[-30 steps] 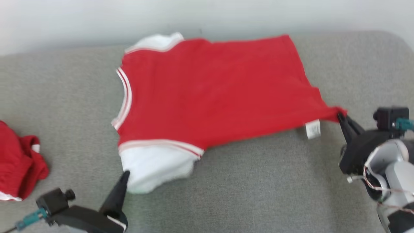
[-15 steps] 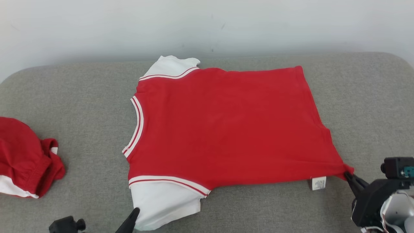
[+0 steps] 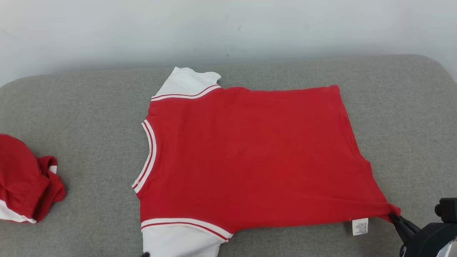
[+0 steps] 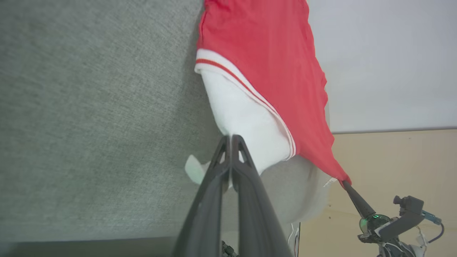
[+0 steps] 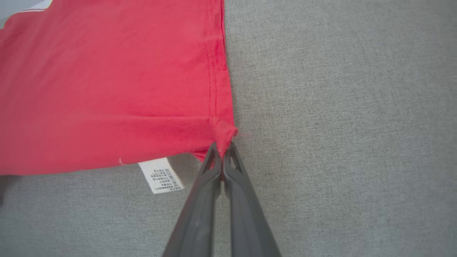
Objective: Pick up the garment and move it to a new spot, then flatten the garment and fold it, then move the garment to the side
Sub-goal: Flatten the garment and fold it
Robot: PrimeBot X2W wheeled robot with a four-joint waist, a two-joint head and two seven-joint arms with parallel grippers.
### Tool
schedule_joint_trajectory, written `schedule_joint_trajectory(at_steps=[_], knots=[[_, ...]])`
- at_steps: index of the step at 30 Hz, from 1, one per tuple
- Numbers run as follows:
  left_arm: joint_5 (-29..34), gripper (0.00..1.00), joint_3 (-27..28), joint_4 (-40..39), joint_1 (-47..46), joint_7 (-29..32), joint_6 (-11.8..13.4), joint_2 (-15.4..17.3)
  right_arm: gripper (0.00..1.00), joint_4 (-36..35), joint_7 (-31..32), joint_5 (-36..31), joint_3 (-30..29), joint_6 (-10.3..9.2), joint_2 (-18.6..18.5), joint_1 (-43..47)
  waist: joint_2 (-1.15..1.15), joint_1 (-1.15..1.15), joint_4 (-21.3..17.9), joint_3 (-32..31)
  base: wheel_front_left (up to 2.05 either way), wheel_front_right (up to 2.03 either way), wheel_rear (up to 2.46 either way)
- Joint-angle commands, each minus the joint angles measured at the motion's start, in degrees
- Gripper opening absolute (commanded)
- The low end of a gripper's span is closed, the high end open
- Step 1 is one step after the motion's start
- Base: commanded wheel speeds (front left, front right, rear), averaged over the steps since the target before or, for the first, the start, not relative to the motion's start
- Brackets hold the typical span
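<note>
The garment (image 3: 246, 157) is a red T-shirt with white sleeves, spread flat on the grey cushioned surface (image 3: 89, 117), collar to the left, hem to the right. My right gripper (image 3: 394, 217) is shut on its near hem corner (image 5: 224, 134), beside a white care label (image 5: 161, 175). My left gripper (image 4: 230, 140) is shut on the edge of the near white sleeve (image 4: 242, 117); in the head view just its tip (image 3: 145, 255) peeks in at the bottom edge under that sleeve (image 3: 178, 241). The right gripper (image 4: 345, 184) with the pinched corner is also in the left wrist view.
A second red garment (image 3: 25, 182) with white trim lies bunched at the far left edge of the surface. A pale wall (image 3: 228, 28) runs behind the surface. Bare grey fabric lies to the right of the hem (image 5: 339, 107).
The head camera has tilted, so the whole scene sits lower in the picture. Both grippers keep their holds while the shirt is drawn toward the near edge and lies flatter.
</note>
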Motion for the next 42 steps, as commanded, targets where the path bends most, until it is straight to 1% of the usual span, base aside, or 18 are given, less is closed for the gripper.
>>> schedule_joint_trajectory(at_steps=[1,4,6,11,12,19,27,34,36,42], knots=[[-1.13,0.00,0.89,-1.38,0.62,-0.52,-0.43,-0.13,0.00,-0.44,-0.49,-0.32,-0.73,-0.13,0.41,0.60,0.00,0.00,-0.24,0.15,0.00,0.00,0.00],[-2.06,0.00,1.98,-3.14,-0.24,-1.99,-1.33,-0.93,0.00,-1.26,-0.92,-0.89,-0.90,-0.13,1.37,0.04,0.00,0.00,-0.47,0.27,0.00,0.00,0.00],[-0.80,0.00,2.30,-3.80,-2.47,-3.26,-1.58,-1.27,0.00,-1.71,-1.87,-1.34,-0.76,-0.13,1.75,-1.39,0.00,0.00,-0.72,0.36,0.00,0.00,0.00],[2.39,0.00,2.79,-2.56,-8.23,-6.91,-0.52,-2.94,0.00,-1.78,-3.82,-1.74,-0.54,-0.13,2.60,-4.29,0.00,0.00,-1.01,0.74,0.00,0.00,0.00],[3.32,0.00,2.49,-2.01,-9.86,-7.62,-0.64,-3.31,0.00,-1.66,-4.40,-1.83,-0.71,-0.13,2.79,-5.11,0.00,0.00,-0.99,0.95,0.00,0.00,0.00],[9.76,0.00,-0.53,6.01,-20.61,-12.28,-0.34,-6.44,0.00,0.55,-8.27,-3.23,-0.32,-0.13,4.53,-10.04,0.00,0.00,-0.91,3.03,0.00,0.00,0.00],[15.80,0.00,-1.69,14.59,-30.41,-18.86,-0.36,-8.51,0.00,6.19,-13.41,-4.40,0.92,-0.13,4.35,-17.88,0.00,0.00,-0.98,7.92,0.00,0.00,0.00],[17.52,0.00,-1.36,19.76,-34.99,-23.09,-0.32,-9.74,0.00,10.79,-17.30,-4.61,1.61,-0.13,4.00,-22.58,0.00,0.00,-0.53,10.29,0.00,0.00,0.00],[17.59,0.00,-1.55,21.00,-36.26,-23.91,-0.79,-10.19,0.00,11.96,-17.88,-4.75,1.92,-0.13,4.23,-23.25,0.00,0.00,-0.26,10.79,0.00,0.00,0.00],[18.66,0.00,-3.02,24.35,-39.67,-24.74,-1.37,-10.89,0.00,15.07,-19.08,-5.70,1.31,-0.13,4.19,-24.13,0.00,0.00,0.40,11.41,0.00,0.00,0.00]])
